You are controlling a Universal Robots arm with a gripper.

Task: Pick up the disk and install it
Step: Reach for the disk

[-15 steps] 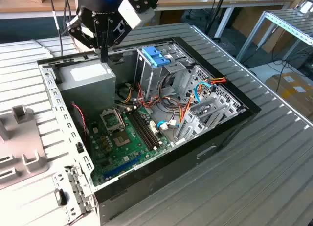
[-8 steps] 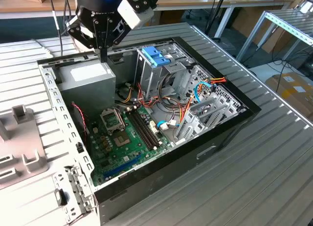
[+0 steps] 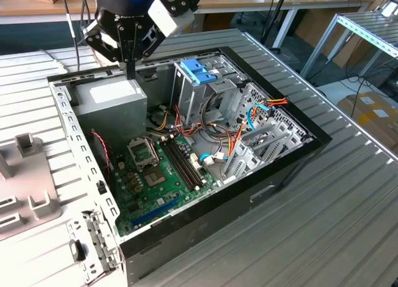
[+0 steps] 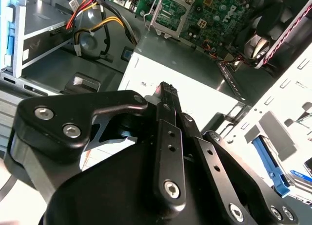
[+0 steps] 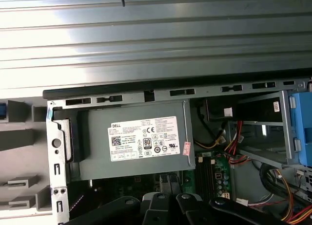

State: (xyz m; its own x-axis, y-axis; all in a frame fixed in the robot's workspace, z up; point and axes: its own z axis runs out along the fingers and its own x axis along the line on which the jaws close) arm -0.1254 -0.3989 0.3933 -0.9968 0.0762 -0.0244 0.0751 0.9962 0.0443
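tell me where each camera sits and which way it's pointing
exterior view: off the arm, looking down into the open computer case on the slatted table; the gripper hangs over the power supply.
first wrist view: on the wrist, facing straight down at the power supply's label; black gripper links show.
second wrist view: on the wrist, looking along the shut fingers toward the motherboard.
shared: both wrist views see the power supply and motherboard.

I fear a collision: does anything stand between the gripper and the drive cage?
Nothing visible does. The gripper hangs over the power supply; toward the cage there are only cables, lower in the case.
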